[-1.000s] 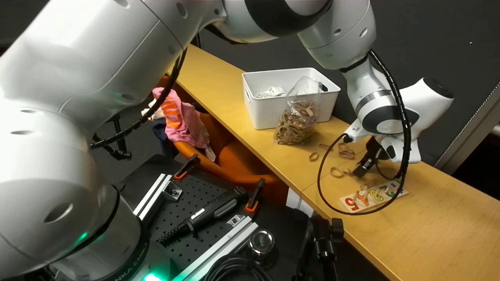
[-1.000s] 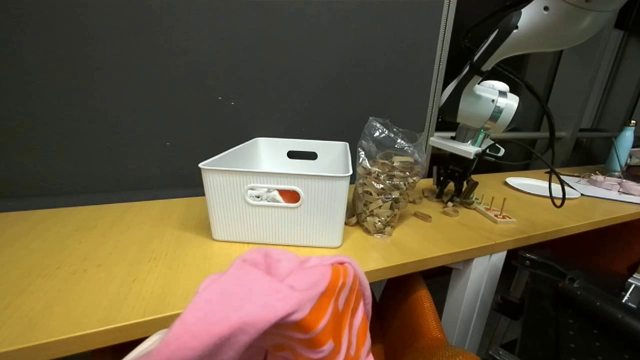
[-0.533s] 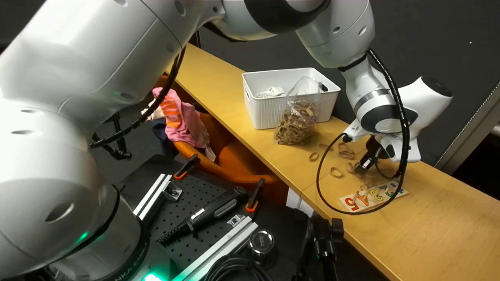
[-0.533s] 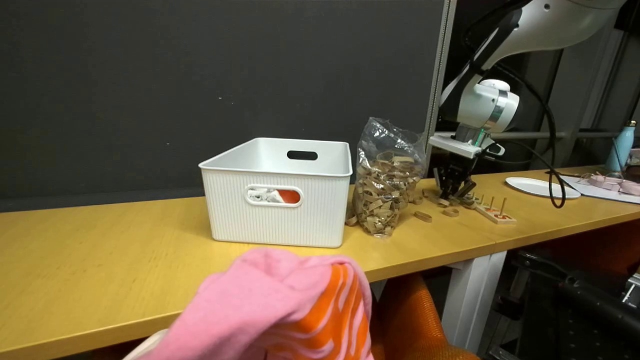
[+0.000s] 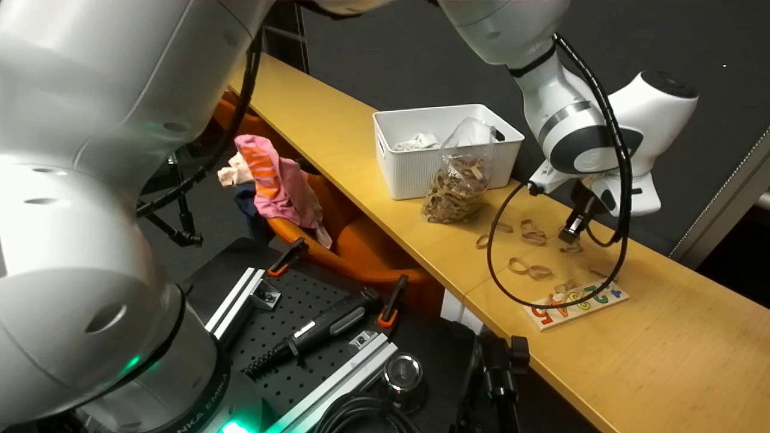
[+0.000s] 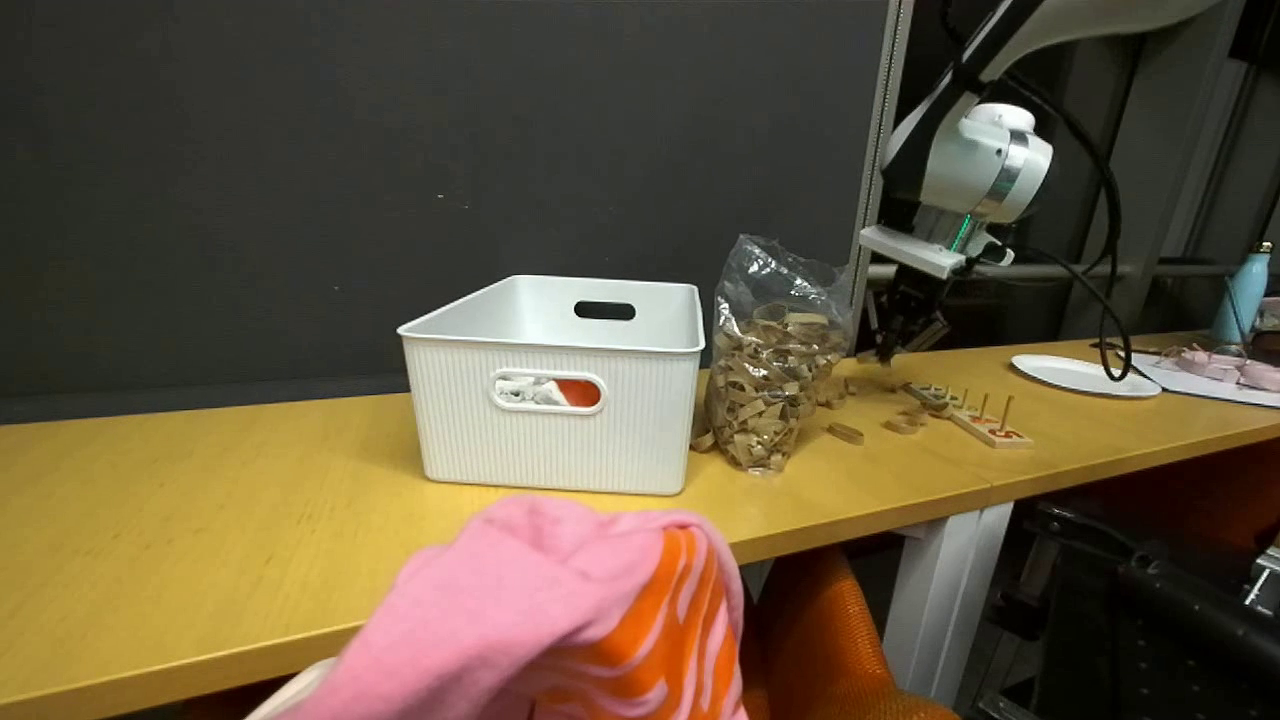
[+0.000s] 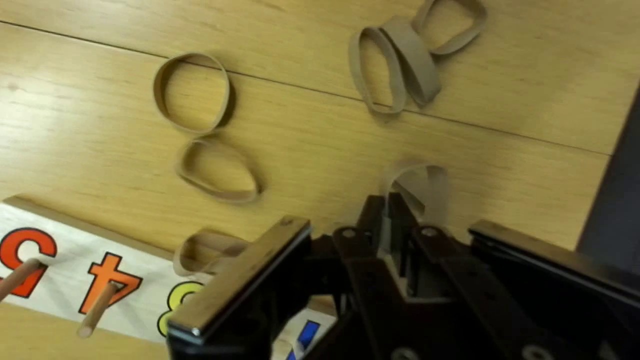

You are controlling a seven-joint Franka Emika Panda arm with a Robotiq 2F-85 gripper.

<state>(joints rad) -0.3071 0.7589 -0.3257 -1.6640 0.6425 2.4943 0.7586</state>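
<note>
Jutting from a wooden number board [image 7: 67, 265], round pegs [image 7: 100, 307] stand leftmost in the wrist view; near it, thin tan loops [image 7: 220, 194] curl on the grained tabletop [image 7: 310, 130]. Rightward, the gripper [image 7: 386, 202], nearly closed, pinches a rubber band [image 7: 436, 192] over the wood. I can't see the board's cut-off left end or covered middle; the band blurs.

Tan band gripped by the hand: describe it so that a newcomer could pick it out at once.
Start with the big white robot arm and follow it down to the black hand over the long yellow table. Pinched between the closed fingertips is a thin tan band, blurred in the wrist view. Its lookalikes, the loose bands, lie scattered below; only this one is gripped.
</note>
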